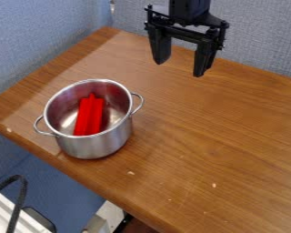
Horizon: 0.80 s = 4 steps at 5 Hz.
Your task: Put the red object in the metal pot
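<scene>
The red object (88, 113) lies inside the metal pot (92, 138), a shiny round pot with two loop handles standing near the front left of the wooden table. The block rests on the pot's floor, running roughly front to back. My gripper (182, 55) hangs well above the table at the back, up and to the right of the pot and clear of it. It points down, its two black fingers (159, 47) spread apart, open with nothing between them.
The wooden table (221, 136) stretches to the right of the pot. Its front edge runs diagonally along the lower left, with the floor and a dark cable below. A blue wall stands behind the table.
</scene>
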Motion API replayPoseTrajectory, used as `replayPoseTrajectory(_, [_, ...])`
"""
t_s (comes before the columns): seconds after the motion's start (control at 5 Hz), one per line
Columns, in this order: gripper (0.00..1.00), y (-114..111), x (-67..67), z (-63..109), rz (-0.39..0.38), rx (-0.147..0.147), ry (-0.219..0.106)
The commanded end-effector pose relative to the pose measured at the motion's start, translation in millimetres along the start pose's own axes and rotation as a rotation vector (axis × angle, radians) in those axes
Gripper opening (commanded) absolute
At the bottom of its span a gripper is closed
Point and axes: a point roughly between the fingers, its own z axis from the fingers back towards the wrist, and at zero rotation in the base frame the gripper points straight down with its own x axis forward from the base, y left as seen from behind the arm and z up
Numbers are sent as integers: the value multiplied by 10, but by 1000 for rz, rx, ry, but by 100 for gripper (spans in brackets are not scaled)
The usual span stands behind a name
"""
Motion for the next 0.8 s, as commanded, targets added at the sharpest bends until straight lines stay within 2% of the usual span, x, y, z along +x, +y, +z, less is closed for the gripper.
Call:
replayPoseTrajectory(0.0, [100, -36, -65, -14, -9, -1, 3])
replayPoseTrajectory(0.2, [0, 42, -91, -44, -26, -2, 6])
replayPoseTrajectory(0.4, [100, 173, 15, -43, 2, -1, -17])
replayPoseTrajectory(0.6, [100, 217, 172, -182, -57, 11, -31])
